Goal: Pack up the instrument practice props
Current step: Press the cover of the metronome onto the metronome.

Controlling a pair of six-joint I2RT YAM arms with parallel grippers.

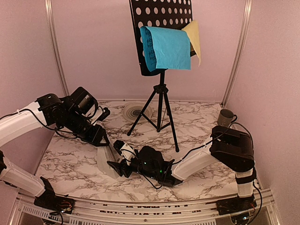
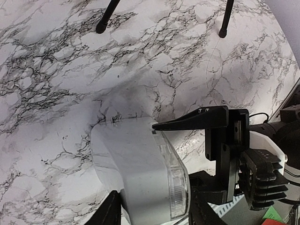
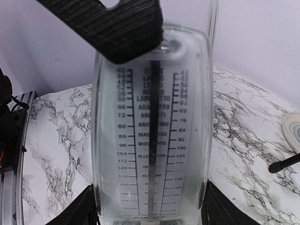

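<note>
Pulling in opposed directions looks the main risk, since both grippers hold the metronome (image 3: 150, 140) at once: a mistimed tug could twist it loose, crack its case, or drop it on the marble table (image 1: 201, 131). Left gripper (image 2: 154, 212): jaws part-open, fingers against both sides of the narrow top end. Right gripper (image 3: 150, 208): jaws set wider, closed against both sides of the base end. Metronome is upright, low above the table's near centre, well apart from the music stand (image 1: 161, 37).
</note>
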